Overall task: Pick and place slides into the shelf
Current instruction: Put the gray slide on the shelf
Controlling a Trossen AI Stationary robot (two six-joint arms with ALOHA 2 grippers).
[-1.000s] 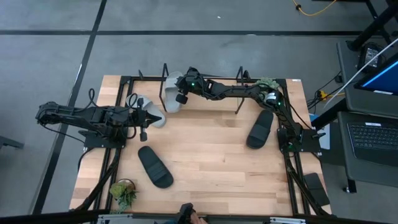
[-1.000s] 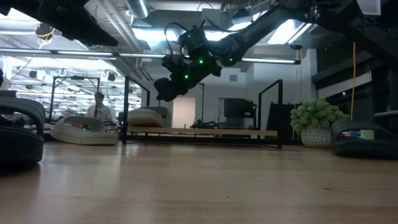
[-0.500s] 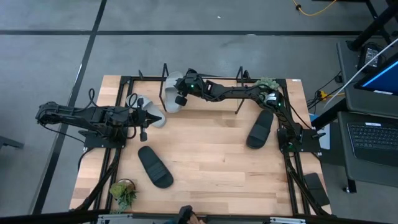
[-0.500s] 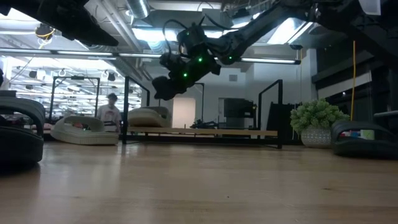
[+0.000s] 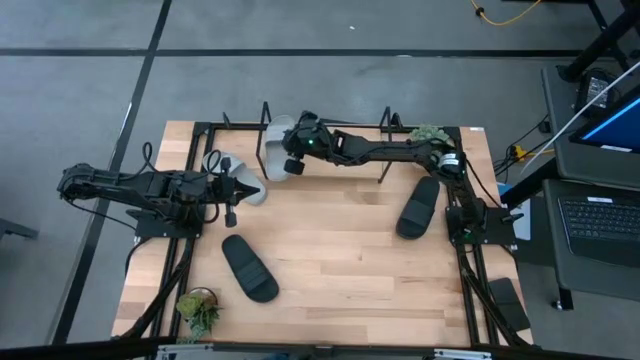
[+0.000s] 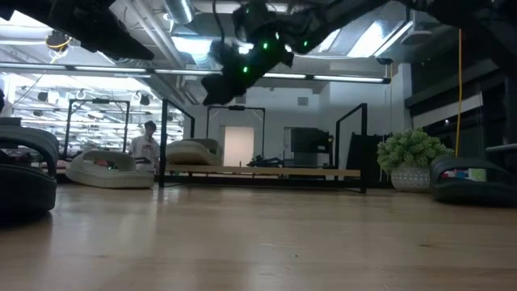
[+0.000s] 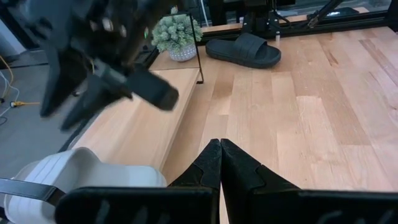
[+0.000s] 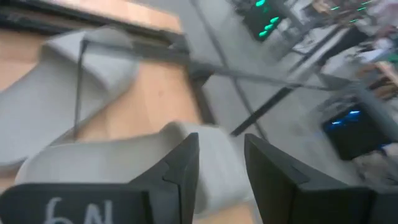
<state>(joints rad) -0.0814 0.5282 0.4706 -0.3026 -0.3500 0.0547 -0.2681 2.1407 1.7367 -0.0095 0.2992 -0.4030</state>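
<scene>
One light grey slide (image 5: 279, 150) lies on the left end of the shelf (image 6: 266, 171), also seen as the grey slide (image 6: 194, 150) in the low view. My right gripper (image 5: 292, 164) is open and hangs above that slide (image 8: 93, 168). The second grey slide (image 5: 246, 187) rests sole-down on the table beside my left gripper (image 5: 231, 200), which is shut (image 7: 219, 163). One black slide (image 5: 250, 268) lies near the table's near-left part. The other black slide (image 5: 418, 207) lies on the right.
A small potted plant (image 5: 198, 310) stands at the near-left corner and another plant (image 6: 412, 158) at the far right by the shelf's end. The black frame (image 5: 200, 128) borders the table. Bare wood spans the middle (image 5: 330, 250). A person (image 6: 146, 144) stands far behind.
My right gripper has risen from just above the shelf's left end, its arm lifting higher over the shelf. The grey slide on the shelf has stayed in place. A person in the background has walked a little to the right.
</scene>
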